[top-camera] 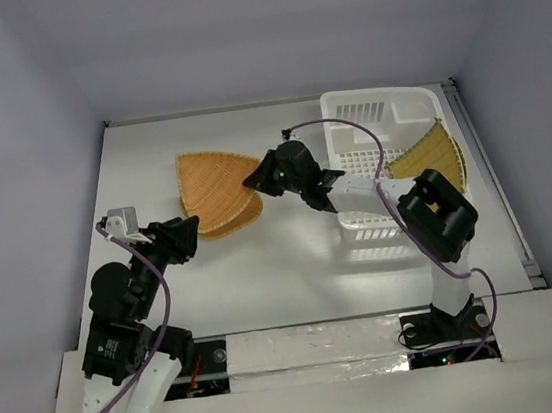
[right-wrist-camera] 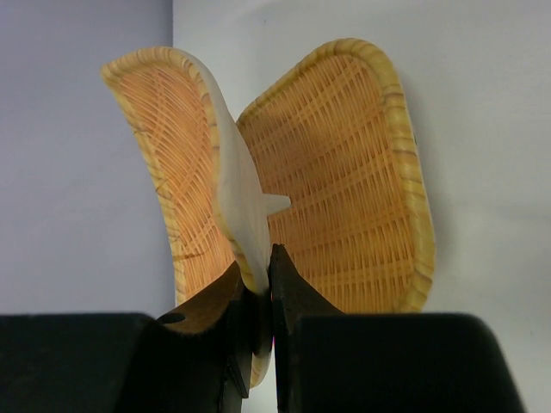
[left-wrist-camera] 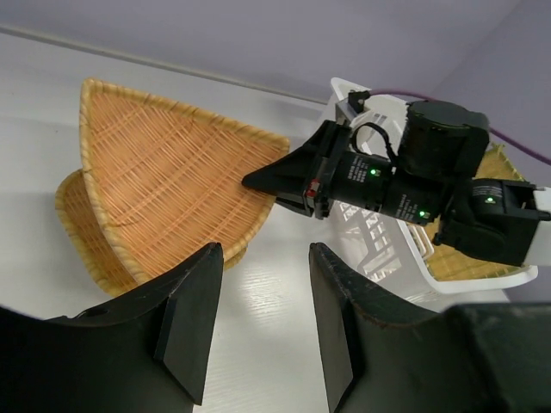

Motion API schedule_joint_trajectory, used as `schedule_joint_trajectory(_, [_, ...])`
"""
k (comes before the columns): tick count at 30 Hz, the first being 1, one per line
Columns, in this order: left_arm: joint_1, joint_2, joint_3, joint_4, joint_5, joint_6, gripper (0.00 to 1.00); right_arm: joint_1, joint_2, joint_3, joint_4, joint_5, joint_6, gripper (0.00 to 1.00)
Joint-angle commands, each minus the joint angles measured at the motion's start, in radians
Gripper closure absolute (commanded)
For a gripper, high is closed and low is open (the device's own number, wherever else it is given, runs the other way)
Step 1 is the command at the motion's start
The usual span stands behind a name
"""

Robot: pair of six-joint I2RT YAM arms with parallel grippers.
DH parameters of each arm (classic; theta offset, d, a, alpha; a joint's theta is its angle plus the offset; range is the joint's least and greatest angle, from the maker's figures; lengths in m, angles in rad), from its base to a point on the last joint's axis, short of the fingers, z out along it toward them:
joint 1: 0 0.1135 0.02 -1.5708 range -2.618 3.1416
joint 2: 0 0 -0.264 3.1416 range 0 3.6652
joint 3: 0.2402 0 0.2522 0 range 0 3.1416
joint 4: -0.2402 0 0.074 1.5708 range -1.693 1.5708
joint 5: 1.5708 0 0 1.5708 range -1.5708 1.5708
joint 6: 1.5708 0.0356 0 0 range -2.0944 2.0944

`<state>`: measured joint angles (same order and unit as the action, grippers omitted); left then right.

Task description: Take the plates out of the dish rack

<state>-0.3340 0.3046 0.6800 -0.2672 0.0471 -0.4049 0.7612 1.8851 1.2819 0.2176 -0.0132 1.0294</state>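
Observation:
My right gripper (top-camera: 253,181) is shut on the rim of a tan-orange woven plate (top-camera: 211,182), holding it tilted over a second, smaller plate (top-camera: 232,220) that lies flat on the table. In the right wrist view the jaws (right-wrist-camera: 263,288) pinch the held plate (right-wrist-camera: 185,163) edge-on, with the flat plate (right-wrist-camera: 344,181) behind it. Another plate (top-camera: 433,155) leans inside the white dish rack (top-camera: 356,116) at the right. My left gripper (left-wrist-camera: 265,249) is open and empty just in front of the held plate (left-wrist-camera: 164,181).
The right arm (top-camera: 438,212) reaches across the front of the rack (left-wrist-camera: 387,232). The left arm (top-camera: 126,295) stands at the near left. Grey walls enclose the white table (top-camera: 283,266).

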Motion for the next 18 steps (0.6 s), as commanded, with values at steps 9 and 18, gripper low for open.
schedule_joint_trajectory(9, [-0.003, 0.007, 0.010, 0.039, -0.001, -0.002, 0.58, 0.003, 0.121, 0.080, 0.189, -0.099, 0.133, 0.93])
schedule_joint_trajectory(18, [-0.003, 0.002, 0.010, 0.040, -0.001, -0.003, 0.58, 0.003, 0.143, 0.062, 0.163, -0.111, 0.138, 0.66])
